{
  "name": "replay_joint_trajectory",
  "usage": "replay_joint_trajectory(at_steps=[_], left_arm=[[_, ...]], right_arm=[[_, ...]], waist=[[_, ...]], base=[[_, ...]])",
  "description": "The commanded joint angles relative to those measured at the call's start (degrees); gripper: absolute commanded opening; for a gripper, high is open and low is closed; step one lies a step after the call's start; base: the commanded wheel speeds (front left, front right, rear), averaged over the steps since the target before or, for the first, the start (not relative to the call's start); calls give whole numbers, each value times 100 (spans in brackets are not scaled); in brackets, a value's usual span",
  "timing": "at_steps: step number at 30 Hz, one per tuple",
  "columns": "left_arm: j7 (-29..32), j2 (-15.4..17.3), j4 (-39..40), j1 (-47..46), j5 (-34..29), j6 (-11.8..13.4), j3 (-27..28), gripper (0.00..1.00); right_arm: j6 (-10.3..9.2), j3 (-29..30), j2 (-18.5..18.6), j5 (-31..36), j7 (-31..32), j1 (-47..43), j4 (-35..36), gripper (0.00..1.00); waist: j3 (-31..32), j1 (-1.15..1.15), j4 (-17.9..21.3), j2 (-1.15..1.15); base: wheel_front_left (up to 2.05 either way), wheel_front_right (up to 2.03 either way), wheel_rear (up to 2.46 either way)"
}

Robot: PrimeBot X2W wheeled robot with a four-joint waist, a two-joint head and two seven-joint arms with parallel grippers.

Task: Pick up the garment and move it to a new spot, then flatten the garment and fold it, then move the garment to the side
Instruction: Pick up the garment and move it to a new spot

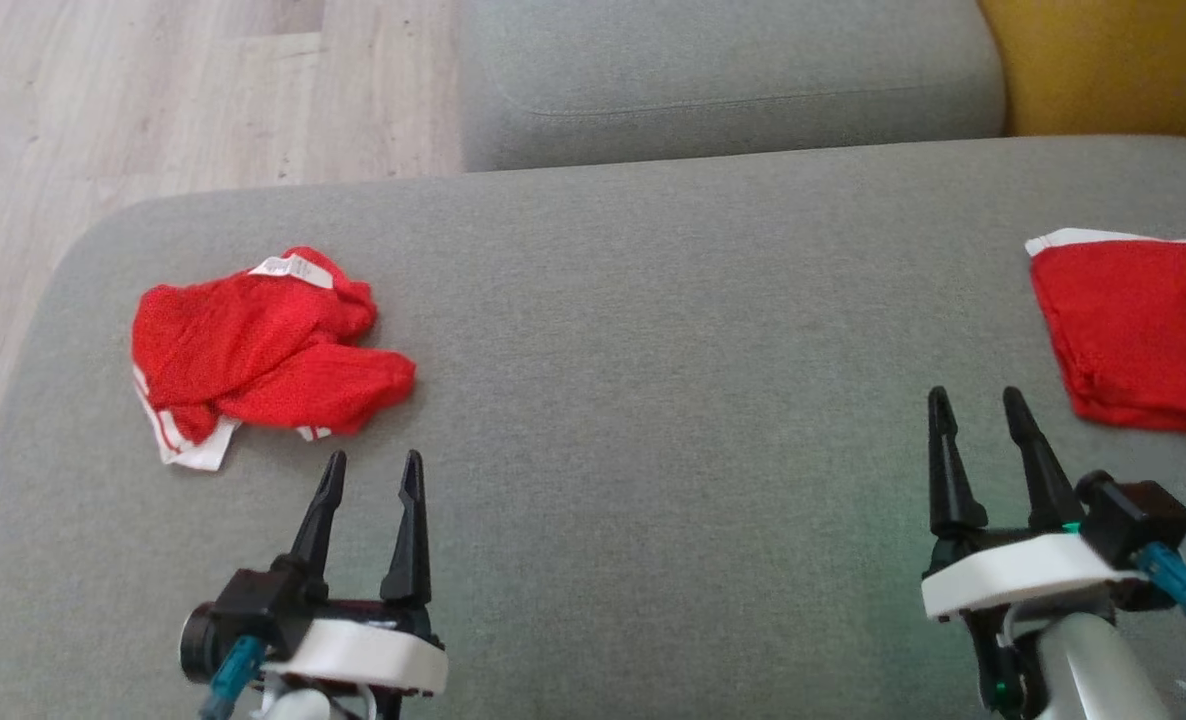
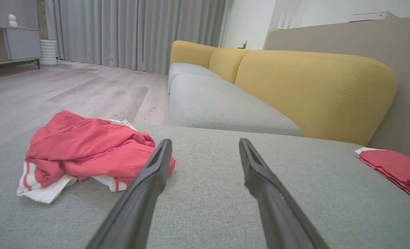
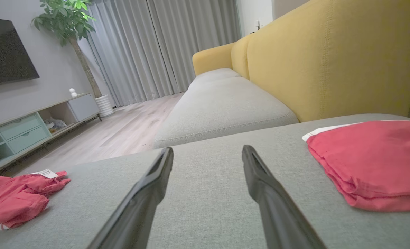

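A crumpled red garment (image 1: 263,352) with white striped trim and a white label lies on the left of the grey cushion (image 1: 653,320); it also shows as the red garment (image 2: 87,152) in the left wrist view and the red garment (image 3: 15,200) in the right wrist view. My left gripper (image 1: 371,472) stands open just below and to the right of it, not touching it. My right gripper (image 1: 976,405) is open over bare cushion at the lower right. Both grippers hold nothing.
A folded red garment (image 1: 1143,335) with a white edge lies at the cushion's right side. A second grey seat cushion (image 1: 723,80) and yellow backrest (image 1: 1113,65) are beyond. Wooden floor (image 1: 153,90) lies past the cushion's left and far edges.
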State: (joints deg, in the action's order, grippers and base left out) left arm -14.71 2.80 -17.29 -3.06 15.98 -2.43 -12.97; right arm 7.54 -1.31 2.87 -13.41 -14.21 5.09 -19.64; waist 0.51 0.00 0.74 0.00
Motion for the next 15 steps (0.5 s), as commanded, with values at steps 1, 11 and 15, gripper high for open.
replay_joint_trajectory(at_steps=[1, 11, 15], left_arm=[[-29, 8, 217, -234, 19, 47, 203, 100], [-29, 8, 231, -95, 15, 91, 454, 100], [-29, 8, 216, -63, 11, 74, 425, 100]], right_arm=[[-5, -208, 2, -47, -78, 67, 240, 100], [-5, -670, 1, -284, -78, -176, 319, 100], [-5, -819, 1, -436, -78, -240, 276, 100]], waist=[[3, 0, -100, 0], [120, 0, -784, 0], [184, 0, -1154, 0]], base=[[0, 0, 0], [0, 0, 0], [0, 0, 0]])
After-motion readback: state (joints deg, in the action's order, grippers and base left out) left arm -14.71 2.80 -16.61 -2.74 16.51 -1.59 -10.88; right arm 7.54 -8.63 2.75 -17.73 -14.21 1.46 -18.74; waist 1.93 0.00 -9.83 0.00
